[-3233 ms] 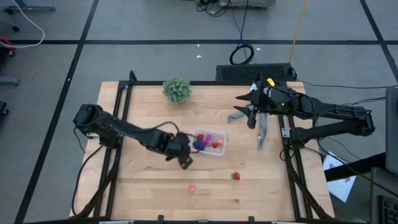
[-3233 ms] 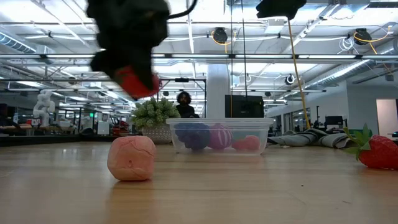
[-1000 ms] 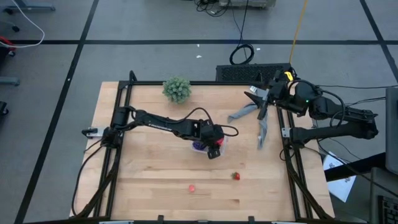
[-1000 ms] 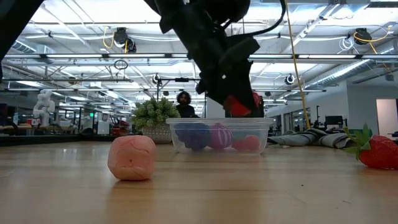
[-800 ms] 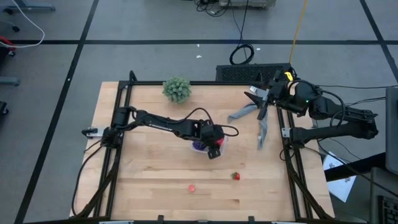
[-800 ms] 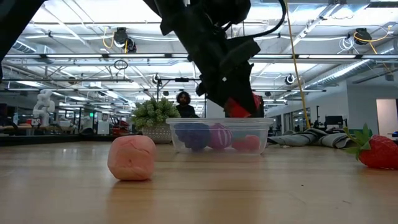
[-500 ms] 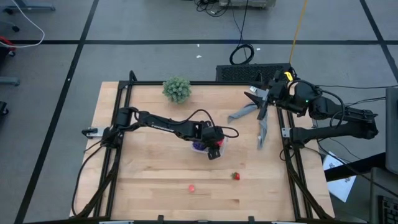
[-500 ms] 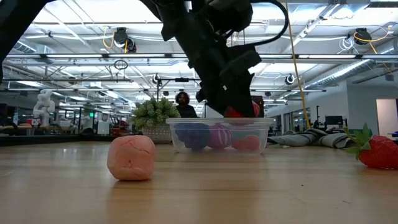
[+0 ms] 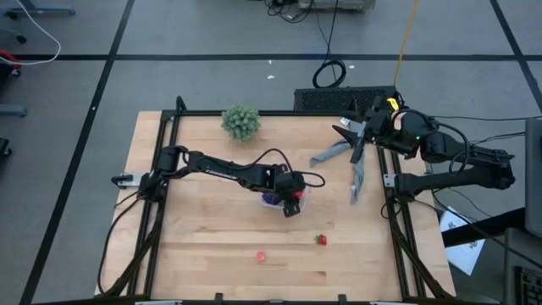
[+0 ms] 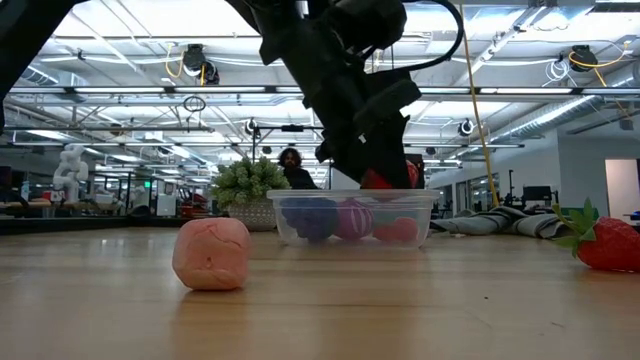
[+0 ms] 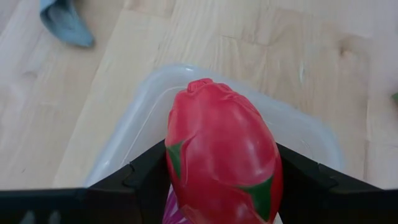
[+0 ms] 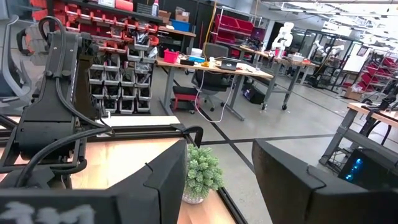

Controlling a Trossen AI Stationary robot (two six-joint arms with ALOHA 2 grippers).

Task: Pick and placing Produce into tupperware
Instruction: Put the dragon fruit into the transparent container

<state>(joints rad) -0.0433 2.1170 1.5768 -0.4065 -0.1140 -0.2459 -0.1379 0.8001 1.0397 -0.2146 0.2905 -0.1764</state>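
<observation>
My left gripper [image 9: 292, 202] hovers over the clear tupperware [image 9: 273, 188], shut on a red fruit [image 11: 221, 162] with green patches. In the low view the fruit [image 10: 392, 179] sits just above the tupperware's rim [image 10: 355, 196]. Inside lie a dark purple cluster [image 10: 310, 218], a magenta ball [image 10: 352, 218] and a red piece [image 10: 398, 230]. A pink fruit [image 9: 262, 255] and a strawberry [image 9: 321, 240] rest on the table nearer the front edge. My right gripper [image 9: 345, 133] waits open, raised at the far right corner. My left gripper pinches the red fruit between its two fingers [image 11: 144, 180], one on each side of the fruit's wide middle [image 11: 180, 168]. The fingers come from above, pointing down. The fruit is lifted clear, its tapered end [image 11: 202, 84] pointing down over the tupperware's rim [image 11: 140, 109].
A green bushy plant [image 9: 241, 121] stands at the far side of the table. A grey cloth [image 9: 356, 169] lies by the right edge, below the right gripper. Bare wood spreads across the left and near parts of the table. A person shows far off in the room [image 10: 294, 168].
My left gripper has sunk a little toward the tupperware, still shut on the red fruit, which now sits just above the rim.
</observation>
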